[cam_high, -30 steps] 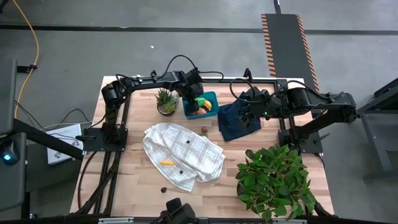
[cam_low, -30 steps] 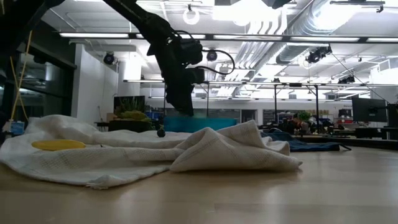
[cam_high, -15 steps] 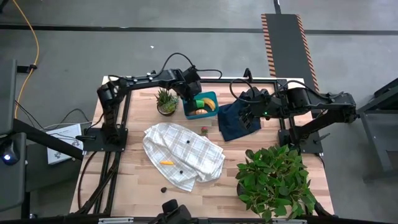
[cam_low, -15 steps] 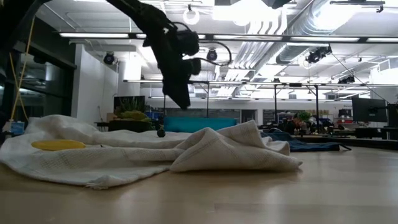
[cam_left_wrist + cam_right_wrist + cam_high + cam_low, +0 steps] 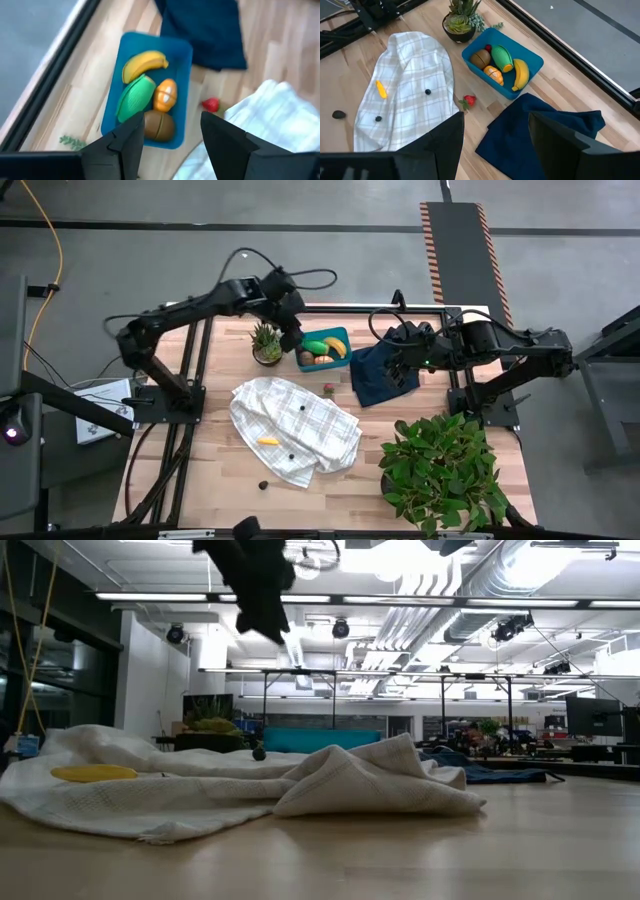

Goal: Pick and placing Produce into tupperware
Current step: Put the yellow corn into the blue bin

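The teal tupperware (image 5: 324, 348) (image 5: 150, 90) (image 5: 502, 62) stands near the table's far edge. In it lie a yellow banana (image 5: 144, 64), a green piece (image 5: 135, 97), an orange piece (image 5: 165, 95) and a brown piece (image 5: 159, 125). A red berry (image 5: 328, 389) (image 5: 468, 100) lies on the wood beside it. A small yellow piece (image 5: 267, 441) (image 5: 92, 772) and dark berries (image 5: 302, 407) rest on the white checked cloth (image 5: 295, 425). My left gripper (image 5: 294, 340) (image 5: 170, 145) hangs open, high above the tupperware's left end. My right gripper (image 5: 395, 360) (image 5: 495, 145) waits open above the navy cloth (image 5: 383, 375).
A small spiky potted plant (image 5: 267, 342) stands just left of the tupperware. A big leafy plant (image 5: 445, 470) fills the near right corner. Another dark berry (image 5: 263, 484) lies on the wood near the table's near edge. The white cloth is rumpled into raised folds (image 5: 340, 775).
My left gripper has risen from just over the tupperware to high above it, drawing slightly toward the table's left. The green piece that showed beside its fingers now lies in the tupperware next to the banana. The right arm has kept still.
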